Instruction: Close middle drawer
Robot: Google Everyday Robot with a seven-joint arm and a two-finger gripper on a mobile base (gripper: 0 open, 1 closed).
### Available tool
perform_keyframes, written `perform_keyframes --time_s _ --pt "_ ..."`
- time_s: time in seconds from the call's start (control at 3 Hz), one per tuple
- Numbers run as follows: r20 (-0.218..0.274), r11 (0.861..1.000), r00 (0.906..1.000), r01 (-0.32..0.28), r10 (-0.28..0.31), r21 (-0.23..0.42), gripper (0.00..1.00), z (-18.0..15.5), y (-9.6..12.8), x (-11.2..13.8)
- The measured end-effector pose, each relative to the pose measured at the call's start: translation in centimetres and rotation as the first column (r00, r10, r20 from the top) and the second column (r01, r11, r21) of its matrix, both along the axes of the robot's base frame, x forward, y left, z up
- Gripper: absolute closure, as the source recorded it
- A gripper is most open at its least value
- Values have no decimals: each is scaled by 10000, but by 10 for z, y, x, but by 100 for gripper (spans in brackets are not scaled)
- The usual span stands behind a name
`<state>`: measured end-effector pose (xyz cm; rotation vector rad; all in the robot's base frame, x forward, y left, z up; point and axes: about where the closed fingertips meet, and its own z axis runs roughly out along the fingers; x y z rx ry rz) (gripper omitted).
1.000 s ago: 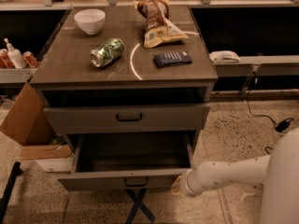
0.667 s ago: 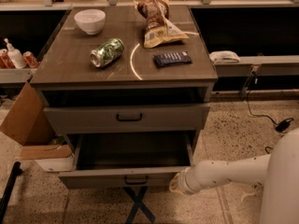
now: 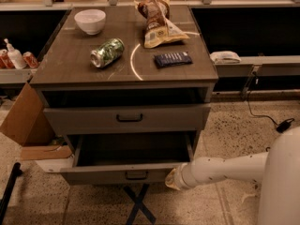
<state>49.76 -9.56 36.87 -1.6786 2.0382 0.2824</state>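
Pulled out at 6 o'clock: middle drawer (image 3: 103, 175). At its front's 3 o'clock end: claw (image 3: 172, 179), grip state impossible to tell. Risks from off-centre pushing: skewing, jamming, slipping past the corner.

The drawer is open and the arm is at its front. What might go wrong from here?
1. The gripper sits at the far right end of the middle drawer front, away from its handle. An off-centre push may skew and jam the drawer, or slip off its corner.
2. A hard shut might roll the can lying on the cabinet top.
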Motion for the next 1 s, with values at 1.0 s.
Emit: perform_keyframes --time_s 1.0 --pt "570 9997 9983 85 -99 234 100 -1 13 43"
